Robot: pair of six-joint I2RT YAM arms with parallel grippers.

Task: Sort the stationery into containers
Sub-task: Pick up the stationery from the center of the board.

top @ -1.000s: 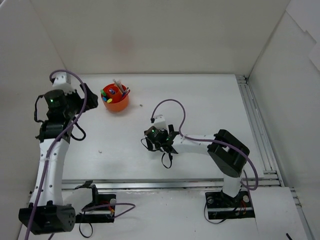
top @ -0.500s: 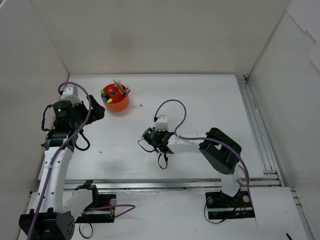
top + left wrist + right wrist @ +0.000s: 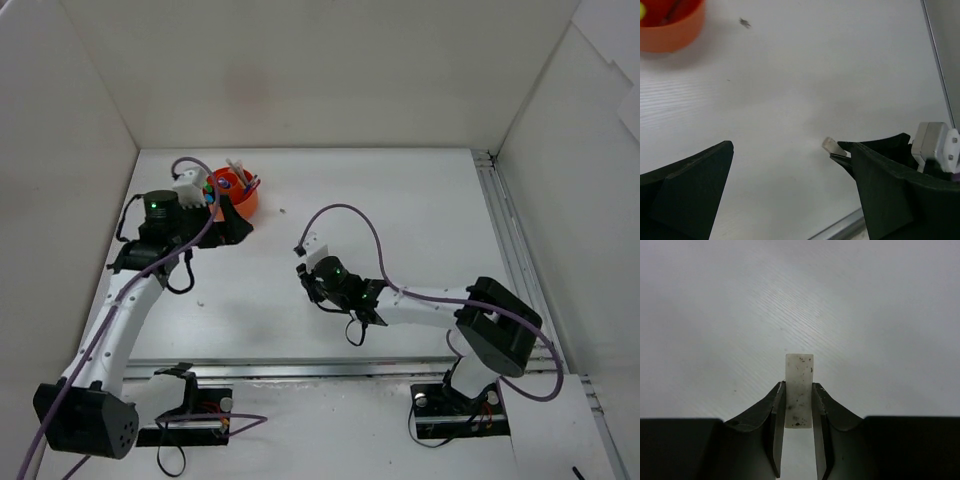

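Right wrist view: the right gripper (image 3: 799, 407) has its jaws pinching a small beige eraser (image 3: 799, 390) across its narrow width, likely for carrying, mid-bench (image 3: 875, 300). The left gripper (image 3: 790, 150), jaws spread, hovers beside the orange organizer (image 3: 241, 207).

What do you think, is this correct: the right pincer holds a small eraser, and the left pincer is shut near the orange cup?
Not quite. The left pincer is open, not shut; the left wrist view shows it spread wide with nothing in it. The rest is correct: the right pincer holds the small eraser, and the left one is near the orange cup.
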